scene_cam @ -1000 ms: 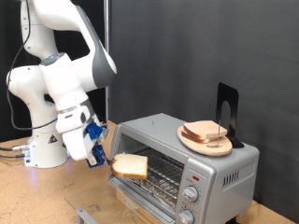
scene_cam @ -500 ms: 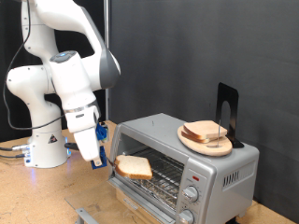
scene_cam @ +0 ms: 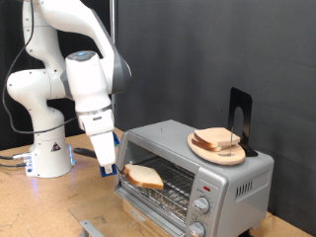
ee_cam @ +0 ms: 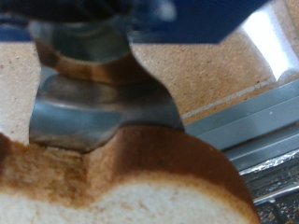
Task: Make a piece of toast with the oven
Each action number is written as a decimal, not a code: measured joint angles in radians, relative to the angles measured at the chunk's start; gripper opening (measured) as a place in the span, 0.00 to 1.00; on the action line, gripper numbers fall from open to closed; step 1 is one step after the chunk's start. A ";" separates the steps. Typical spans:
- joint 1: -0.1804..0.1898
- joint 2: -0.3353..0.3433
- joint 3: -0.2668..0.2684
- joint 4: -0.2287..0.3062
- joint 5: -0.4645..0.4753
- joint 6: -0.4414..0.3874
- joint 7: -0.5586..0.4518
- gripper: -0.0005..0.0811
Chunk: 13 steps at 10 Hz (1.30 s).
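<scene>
The gripper (scene_cam: 115, 168) hangs from the white arm (scene_cam: 87, 84) at the exterior view's left of the oven (scene_cam: 195, 168), angled downward toward the oven mouth. Its jaws are closed on a metal utensil, which holds the slice at its crust edge; in the wrist view the utensil's metal blade meets the brown crust of the toast (ee_cam: 140, 182), which fills the lower part of that picture. The slice is tilted at the front opening of the oven, over the lowered glass door (scene_cam: 143, 197) and just ahead of the wire rack (scene_cam: 176, 176); whether it rests on the door or rack cannot be determined. The oven stands on a wooden table (scene_cam: 30, 207) with its knobs (scene_cam: 201, 206) on the front panel at the exterior view's right. On the oven's top sits a round wooden plate (scene_cam: 202, 148) carrying further bread slices (scene_cam: 217, 139), with a black stand (scene_cam: 240, 120) just behind it.
</scene>
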 joint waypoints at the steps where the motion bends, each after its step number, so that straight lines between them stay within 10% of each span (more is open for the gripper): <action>1: 0.000 0.000 0.016 0.001 -0.042 -0.008 0.045 0.50; 7: 0.028 -0.019 0.099 0.042 -0.047 -0.041 0.143 0.50; 13: 0.023 -0.024 0.075 0.020 0.036 -0.100 0.128 0.50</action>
